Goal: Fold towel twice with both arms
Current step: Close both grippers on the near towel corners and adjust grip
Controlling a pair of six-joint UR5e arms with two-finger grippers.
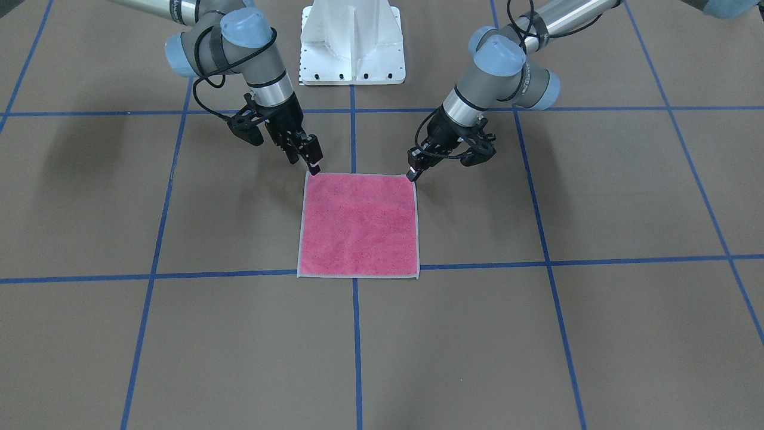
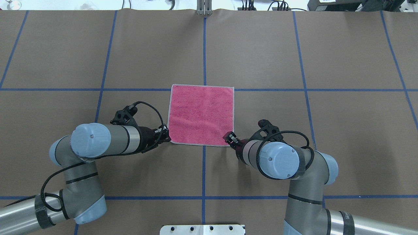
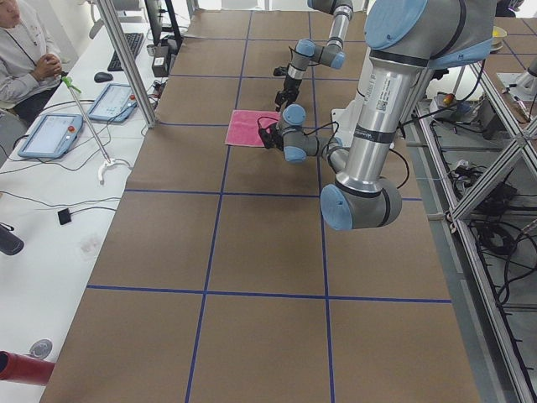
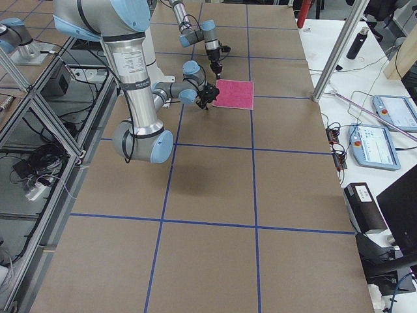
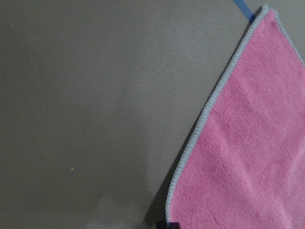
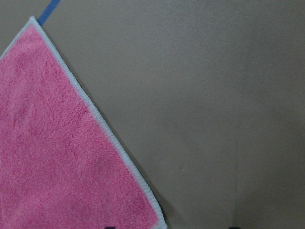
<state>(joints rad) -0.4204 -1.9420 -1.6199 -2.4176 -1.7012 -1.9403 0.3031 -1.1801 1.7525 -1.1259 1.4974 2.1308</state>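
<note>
Evidently the left gripper (image 1: pixel 414 170) and right gripper (image 1: pixel 314 164) sit at the corners of the towel (image 1: pixel 358 224) nearest the robot-side edge. The left one is pinched shut, the right one still open. Pinch the other corner too and lift evenly.

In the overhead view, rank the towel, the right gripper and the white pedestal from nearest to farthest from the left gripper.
1. The towel: its robot-side left corner lies right at the left gripper.
2. The right gripper, at the towel's other robot-side corner.
3. The white pedestal, at the view's bottom edge.
</note>
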